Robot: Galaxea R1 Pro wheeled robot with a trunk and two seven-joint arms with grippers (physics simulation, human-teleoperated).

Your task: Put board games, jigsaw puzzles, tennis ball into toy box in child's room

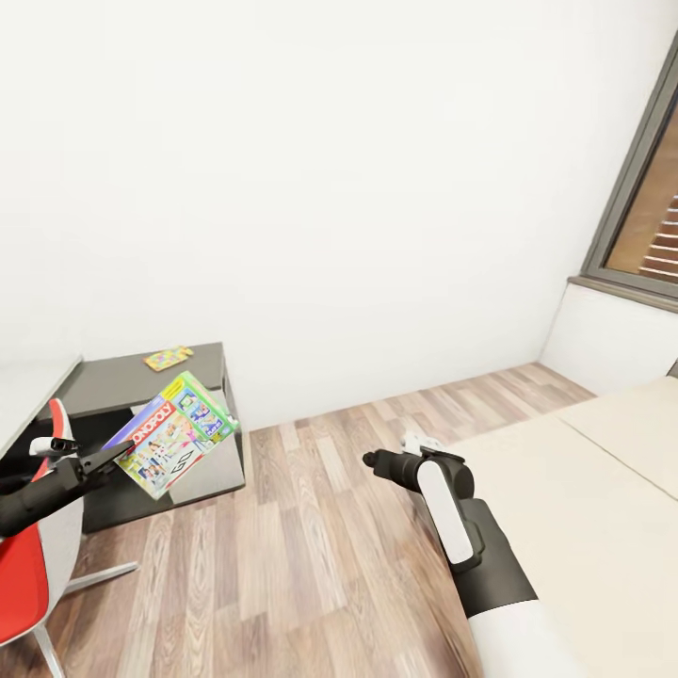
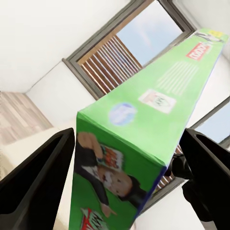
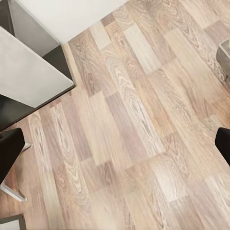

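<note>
One board game, the Monopoly carton [image 1: 172,432], is clamped in my left gripper [image 1: 111,455]; head view has it tilted in the air just in front of the dark grey shelf section [image 1: 113,379], off the wood floor [image 1: 301,527]. A jigsaw puzzle [image 1: 169,358] lies flat on the shelf top, behind the carton, near the wall. Red-and-white chair [image 1: 28,565] sits beside the shelf, under my left arm. My right gripper [image 1: 377,461] hangs over the floor betw. shelf and bed [image 1: 584,508], nothing in it; can't tell its gap from here. Left wrist view: carton's green edge [image 2: 143,129] runs betw. both fingers [image 2: 38,177], pinched, window [image 2: 110,57] behind. Right wrist view: floor planks [image 3: 129,124] below, shelf corner [image 3: 28,76] at the edge; fingertips [image 3: 224,141] barely visible at the frame sides, spread wide.
</note>
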